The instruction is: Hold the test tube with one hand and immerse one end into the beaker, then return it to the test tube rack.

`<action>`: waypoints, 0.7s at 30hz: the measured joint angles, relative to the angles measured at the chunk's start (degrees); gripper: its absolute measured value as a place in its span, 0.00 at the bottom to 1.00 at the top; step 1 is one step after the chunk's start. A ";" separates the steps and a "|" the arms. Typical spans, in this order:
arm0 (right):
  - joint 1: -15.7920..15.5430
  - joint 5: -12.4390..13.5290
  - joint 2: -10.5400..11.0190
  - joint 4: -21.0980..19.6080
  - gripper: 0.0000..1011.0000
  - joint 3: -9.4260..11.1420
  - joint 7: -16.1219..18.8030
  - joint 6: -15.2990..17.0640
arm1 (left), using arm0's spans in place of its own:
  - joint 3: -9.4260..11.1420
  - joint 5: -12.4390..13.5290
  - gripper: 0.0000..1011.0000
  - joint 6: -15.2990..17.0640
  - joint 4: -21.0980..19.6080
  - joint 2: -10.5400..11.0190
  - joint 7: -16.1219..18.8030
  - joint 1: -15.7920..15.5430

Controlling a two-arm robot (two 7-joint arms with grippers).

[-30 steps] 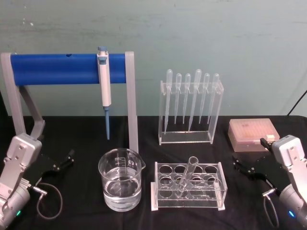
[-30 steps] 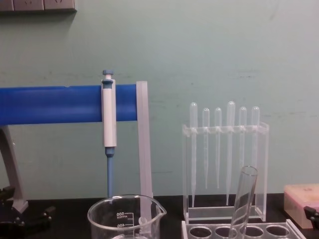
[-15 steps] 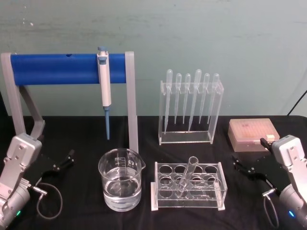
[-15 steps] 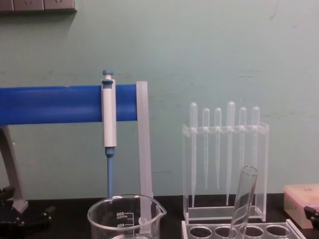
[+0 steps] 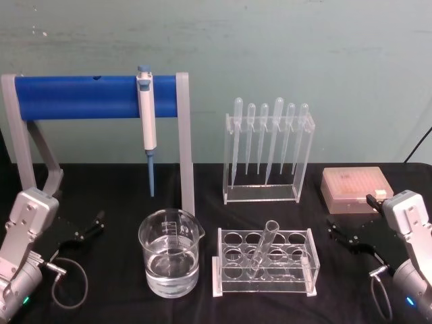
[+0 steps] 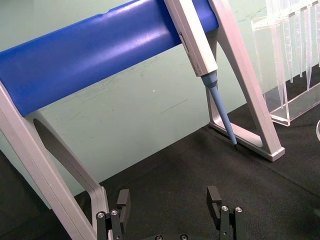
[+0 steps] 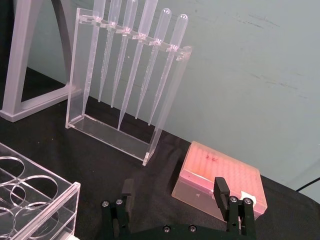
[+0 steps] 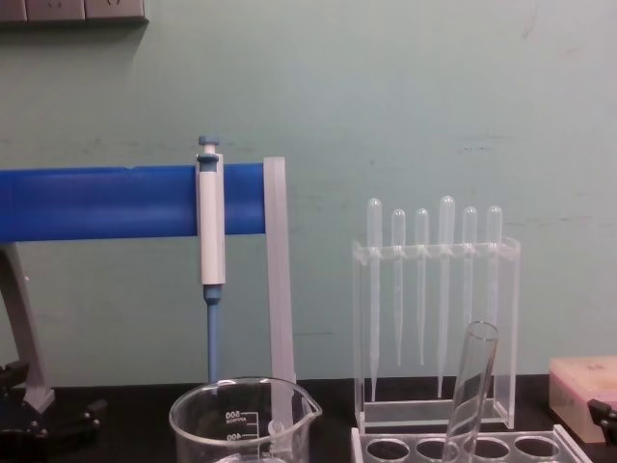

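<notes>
1. Left wrist view: the left tool [image 6: 169, 201] sits at the bottom edge of the frame. Its two fingers are well apart and grip nothing, above the black tabletop [image 6: 165, 175].
2. Right wrist view: the right tool [image 7: 174, 192], also at the bottom edge, is spread wide and empty.
3. Head view: the tools sit in the lower left and lower right corners, well apart from the glassware.
4. The test tube [image 5: 263, 250] leans tilted in the test tube rack [image 5: 217, 278] at lower centre, rim up.
5. The beaker [image 5: 170, 253], partly filled with clear liquid, stands just left of the rack.
</notes>
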 joint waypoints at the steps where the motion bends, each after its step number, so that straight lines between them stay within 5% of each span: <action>1: 0.00 0.00 0.00 0.00 0.99 0.00 0.00 0.00 | 0.00 0.00 0.99 0.00 0.00 0.00 0.00 0.00; 21: -0.21 0.25 -0.19 -0.16 0.99 0.81 0.41 -0.26 | 0.00 0.00 0.99 0.00 0.00 0.00 0.00 0.00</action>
